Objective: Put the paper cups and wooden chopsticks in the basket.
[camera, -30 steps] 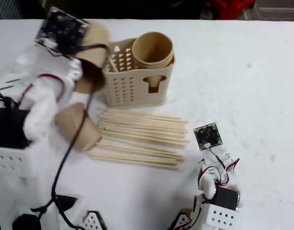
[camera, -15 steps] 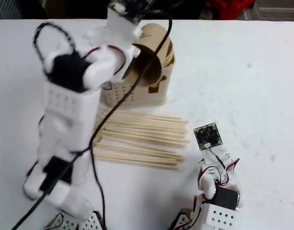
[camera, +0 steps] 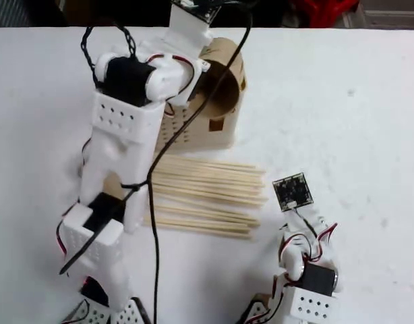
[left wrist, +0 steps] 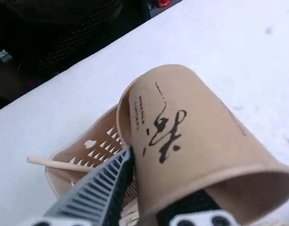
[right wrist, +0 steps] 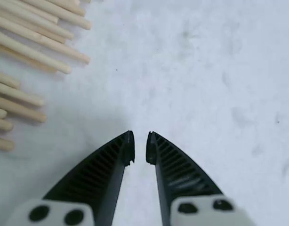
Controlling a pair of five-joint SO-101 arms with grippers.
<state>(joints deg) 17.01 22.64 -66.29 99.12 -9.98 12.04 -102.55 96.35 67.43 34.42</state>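
White desk [camera: 369, 101]: the left end effector [left wrist: 144, 188] clamps a cup [left wrist: 191, 141], tilted over the basket [left wrist: 88, 150]. Its wrist view reveals one stick [left wrist: 55, 163] inside. From above, chopsticks [camera: 214, 196] lie under the outstretched arm. Right end effector [right wrist: 140, 146], all but closed and empty, sits beside their ends, arm folded.

White table [camera: 369, 101], wooden chopsticks [camera: 207, 196], basket [camera: 227, 136]
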